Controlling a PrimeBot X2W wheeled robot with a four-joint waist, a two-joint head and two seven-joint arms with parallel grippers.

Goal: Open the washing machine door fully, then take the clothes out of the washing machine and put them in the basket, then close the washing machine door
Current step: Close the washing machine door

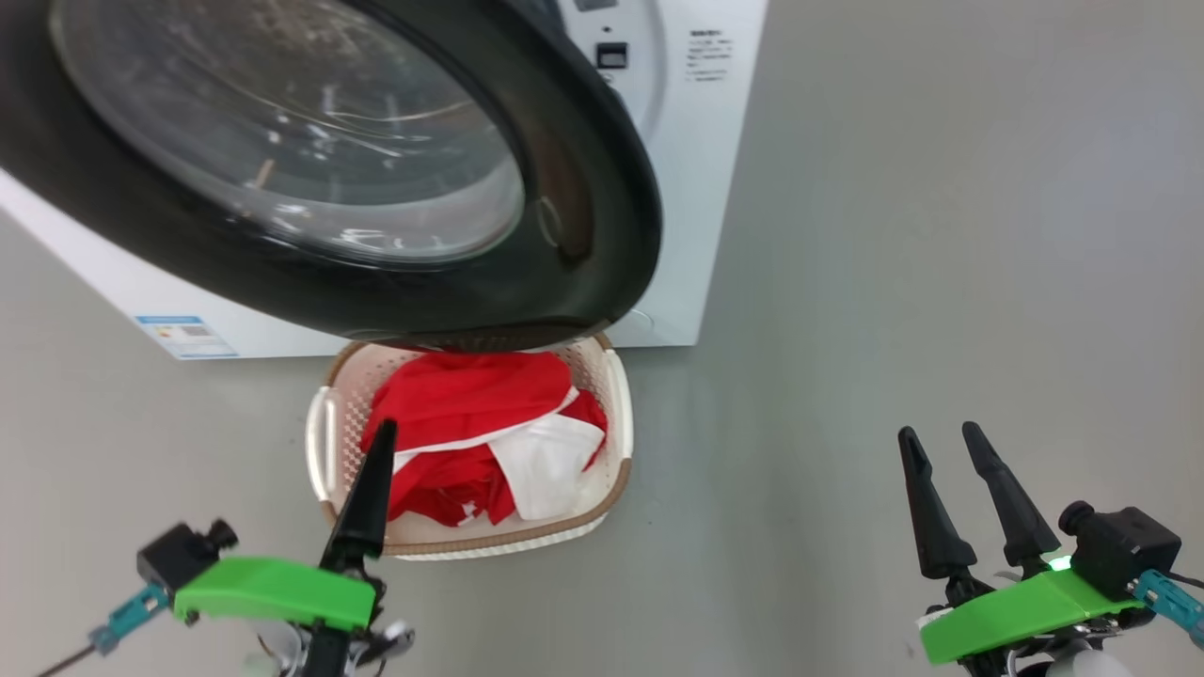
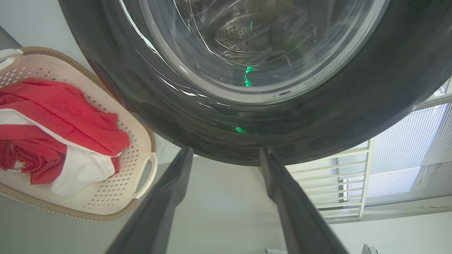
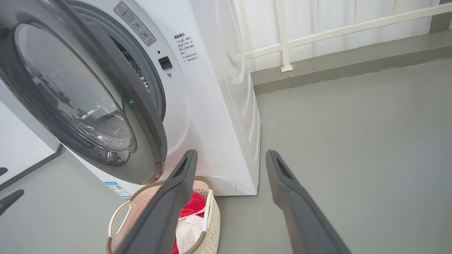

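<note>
the washing machine door stands swung out from the white washing machine, its glossy black rim hanging over the back edge of the basket. the basket sits on the grey floor just in front of the machine, below the door. the clothes lie heaped inside it, red folds with a white panel showing toward the front. through the gap behind the door, in the right wrist view, a bit of the perforated drum shows. a small blue sticker sits low on the machine's front.

the left claw is low, near the basket's front left side, fingers apart and empty, pointing up toward the bottom of the door rim; i can't tell if they touch it. the right claw hangs well off to the right over bare floor, fingers spread, holding nothing.
</note>
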